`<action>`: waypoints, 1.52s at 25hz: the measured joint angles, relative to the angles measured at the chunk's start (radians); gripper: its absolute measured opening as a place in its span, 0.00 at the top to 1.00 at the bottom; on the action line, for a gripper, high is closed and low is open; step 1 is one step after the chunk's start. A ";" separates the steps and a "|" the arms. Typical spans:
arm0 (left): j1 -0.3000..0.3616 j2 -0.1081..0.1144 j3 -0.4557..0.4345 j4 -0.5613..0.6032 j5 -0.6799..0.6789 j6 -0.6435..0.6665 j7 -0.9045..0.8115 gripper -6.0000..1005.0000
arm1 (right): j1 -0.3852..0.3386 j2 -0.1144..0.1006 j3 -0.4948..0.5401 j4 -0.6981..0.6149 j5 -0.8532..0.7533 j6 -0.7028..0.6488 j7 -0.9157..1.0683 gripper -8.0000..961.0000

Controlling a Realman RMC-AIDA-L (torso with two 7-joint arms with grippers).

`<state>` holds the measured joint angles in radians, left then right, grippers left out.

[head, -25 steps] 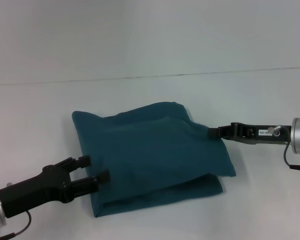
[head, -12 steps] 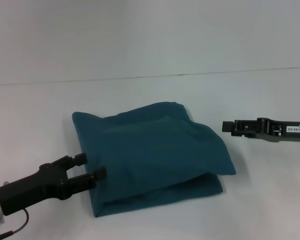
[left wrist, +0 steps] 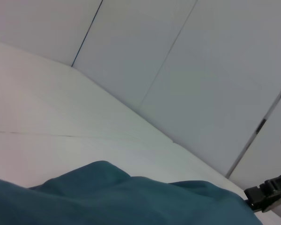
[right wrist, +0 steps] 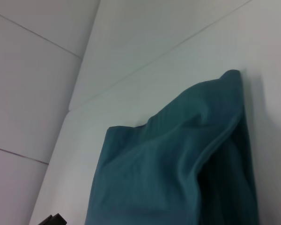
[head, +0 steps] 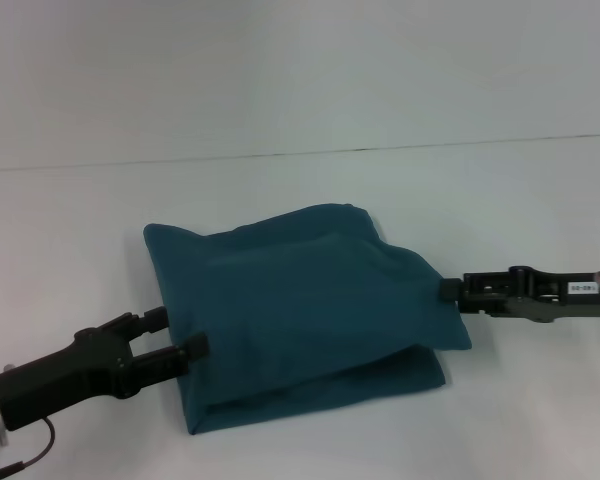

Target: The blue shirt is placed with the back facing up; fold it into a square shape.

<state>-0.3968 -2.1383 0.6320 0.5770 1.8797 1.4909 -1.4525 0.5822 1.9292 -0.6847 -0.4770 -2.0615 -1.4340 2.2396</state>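
Table (head: 300,90): white surface, carrying the cloth and both arms.
Blue shirt (head: 300,310): folded into a rough rectangle between the 2 claws, plain side up, long axis running from the left claw across to the right claw, slightly slanted; 2 layers show along the near edge.
Left gripper (head: 175,335): reaches in low from the near left, fingers spread and released, tips hovering above the shirt's left edge.
Right gripper (head: 446,289): arm level, coming from the right; tip at the shirt's right edge; grip state cannot be told.
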 joint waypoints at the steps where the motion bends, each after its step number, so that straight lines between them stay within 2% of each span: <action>1: -0.001 0.000 0.000 -0.002 0.001 -0.002 0.000 0.07 | 0.005 0.004 -0.005 0.000 0.000 0.004 0.000 0.37; 7: -0.003 0.000 0.000 -0.010 0.001 -0.014 0.001 0.07 | 0.031 0.025 -0.039 0.003 -0.007 0.014 0.013 0.37; 21: 0.000 -0.001 0.001 -0.019 -0.001 -0.033 -0.002 0.07 | -0.002 0.016 -0.029 0.009 -0.022 0.011 0.034 0.36; 29: -0.008 -0.002 0.001 -0.035 -0.001 -0.050 0.002 0.07 | 0.014 0.034 -0.038 0.035 -0.026 0.022 0.034 0.34; 34: -0.009 -0.002 0.000 -0.036 -0.002 -0.060 0.002 0.07 | 0.011 0.037 -0.031 0.058 -0.024 0.026 0.036 0.26; 38: -0.014 -0.002 0.000 -0.036 -0.002 -0.061 0.001 0.07 | 0.004 0.038 -0.031 0.066 -0.025 0.027 0.039 0.27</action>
<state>-0.4107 -2.1399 0.6320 0.5414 1.8775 1.4299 -1.4510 0.5864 1.9676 -0.7156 -0.4107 -2.0865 -1.4075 2.2787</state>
